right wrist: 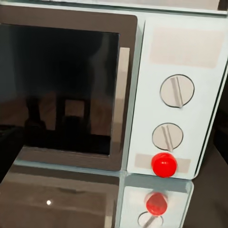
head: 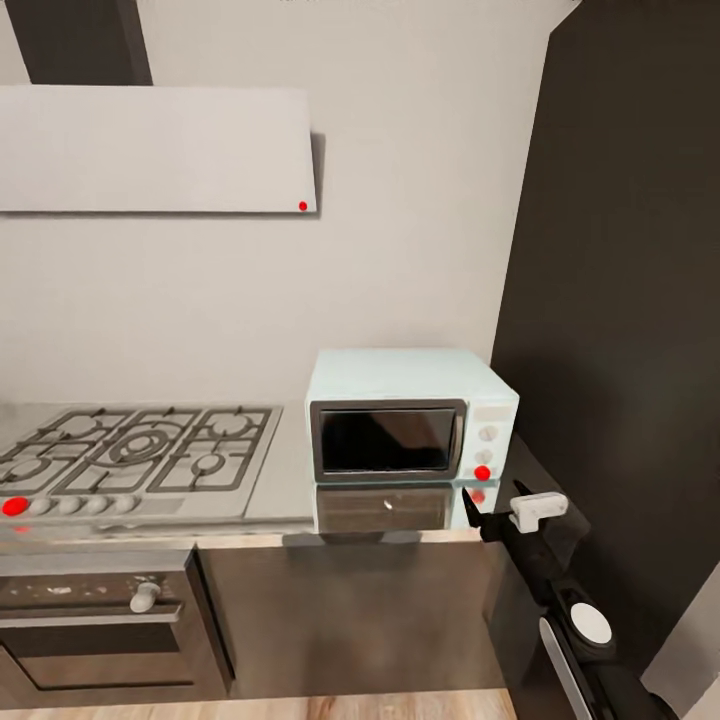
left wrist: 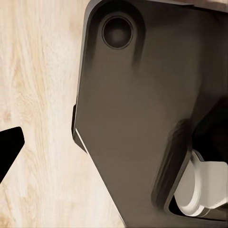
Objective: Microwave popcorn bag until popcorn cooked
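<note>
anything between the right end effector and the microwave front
Nothing visible does. The right end effector hovers just off the front lower right corner of the boxy pale mint-blue microwave, near its white knob panel and red button. The dark glass door is shut, which would block putting anything inside.

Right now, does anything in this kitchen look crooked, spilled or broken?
Nothing stands out. The microwave sits square on the countertop with its door shut, beside the gas hob, whose grates lie level. No spill or damage shows on the steel. The right gripper hangs just in front of the microwave's red button.
</note>
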